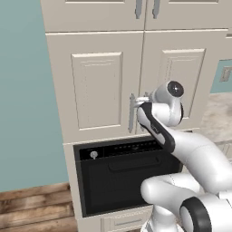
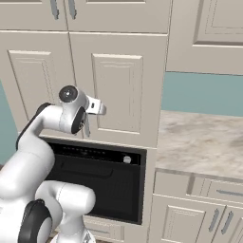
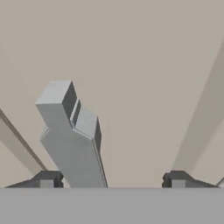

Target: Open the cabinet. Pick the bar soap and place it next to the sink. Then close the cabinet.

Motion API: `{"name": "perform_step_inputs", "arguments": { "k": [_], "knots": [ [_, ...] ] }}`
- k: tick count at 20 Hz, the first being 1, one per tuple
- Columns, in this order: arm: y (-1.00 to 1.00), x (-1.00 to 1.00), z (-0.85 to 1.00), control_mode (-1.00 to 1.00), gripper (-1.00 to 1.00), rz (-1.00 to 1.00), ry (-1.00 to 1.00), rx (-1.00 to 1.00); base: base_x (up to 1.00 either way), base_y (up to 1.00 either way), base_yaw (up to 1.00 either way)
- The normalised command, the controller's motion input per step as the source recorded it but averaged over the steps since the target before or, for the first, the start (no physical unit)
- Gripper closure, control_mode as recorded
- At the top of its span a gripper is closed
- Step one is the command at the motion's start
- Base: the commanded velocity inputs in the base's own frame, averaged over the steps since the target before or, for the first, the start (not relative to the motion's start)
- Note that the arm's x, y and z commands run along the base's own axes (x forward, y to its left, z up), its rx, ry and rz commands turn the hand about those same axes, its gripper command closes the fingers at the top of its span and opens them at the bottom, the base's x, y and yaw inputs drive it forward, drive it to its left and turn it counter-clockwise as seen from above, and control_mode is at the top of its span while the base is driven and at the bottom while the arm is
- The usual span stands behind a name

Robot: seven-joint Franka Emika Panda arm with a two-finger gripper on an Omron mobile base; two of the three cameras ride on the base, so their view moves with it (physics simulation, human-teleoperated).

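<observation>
The cabinet is the large cream two-door unit, and both raised-panel doors are shut. Grey bar handles run down its middle seam. My gripper is pressed up to those handles at mid height, also seen from the other side. In the hand view, a grey handle stands between my fingertips, close to the left fingertip and far from the right one. The gripper is open, with nothing clamped. The bar soap is hidden and the sink is out of view.
A black built-in oven sits directly under the cabinet. Shorter cream cabinets are above it. To the right runs a stone counter with drawers and doors below. Teal wall and wood floor lie to the left.
</observation>
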Motion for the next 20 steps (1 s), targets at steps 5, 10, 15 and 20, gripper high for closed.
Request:
{"name": "perform_step_inputs", "arguments": {
  "k": [5, 10, 15, 20],
  "knots": [
    [0.0, 0.01, -0.01, -1.0, 1.0, 0.0, 0.05, 0.0, 0.0, 0.0, 0.0],
    [-0.1, -0.01, 0.0, -1.0, 1.0, 0.0, 0.01, 0.0, 0.0, 0.0, 0.0],
    [-0.41, -0.35, 0.04, -1.0, 1.0, 0.0, 0.0, 0.0, 0.0, 0.0, 0.0],
    [-0.52, -0.79, 0.1, -1.0, 1.0, 0.0, 0.0, 0.0, 0.0, 0.0, 0.0]
  ]
}}
